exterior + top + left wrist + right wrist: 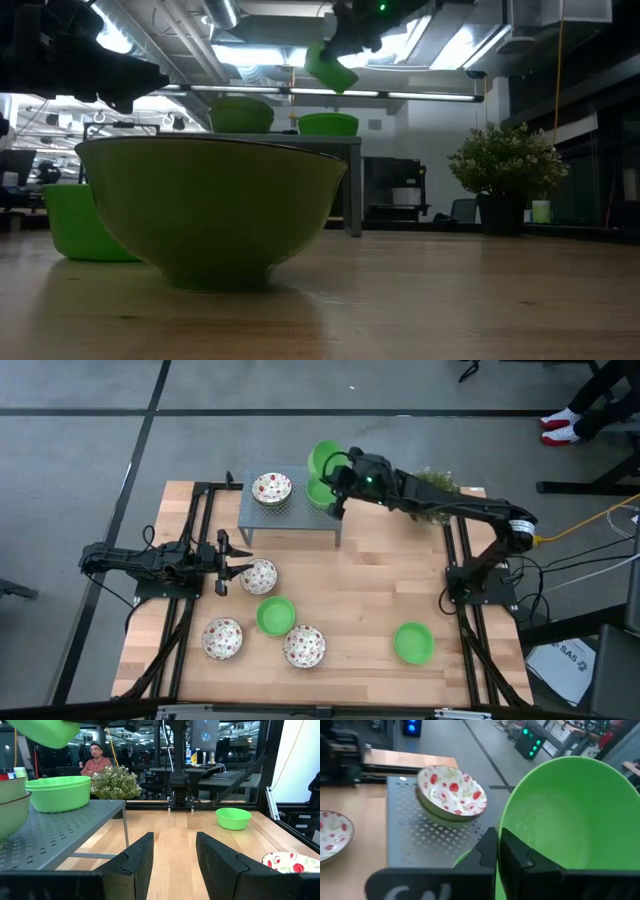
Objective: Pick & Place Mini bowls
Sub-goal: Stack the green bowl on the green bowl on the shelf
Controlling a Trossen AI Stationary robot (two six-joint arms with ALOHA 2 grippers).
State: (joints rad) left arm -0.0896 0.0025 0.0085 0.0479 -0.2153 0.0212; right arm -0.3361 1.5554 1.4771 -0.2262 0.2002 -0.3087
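My right gripper (340, 472) is over the grey shelf (262, 520) at the table's far side, shut on a plain green mini bowl (324, 457) that hangs in the air (330, 66). Under it a second green bowl (319, 492) and two stacked speckled bowls (271, 488) stand on the shelf top. On the table sit three speckled bowls (258, 575) (222, 638) (304, 646) and two green ones (275, 615) (413, 642). My left gripper (226, 561) waits open and level beside the speckled bowl at the table's left, fingers apart (172, 855). My right gripper holds the green bowl by its rim (503, 827), one finger (520, 861) inside the hollow and the other finger (488, 851) outside the wall. The bowl is lifted clear above the shelf and tilted steeply, its opening turned sideways.
A small bushy plant (436, 484) stands at the far right of the table, under my right arm. The shelf's legs (125, 827) stand on the wood. A person (95, 760) sits in the room beyond the table. Bare wood lies in the table's middle.
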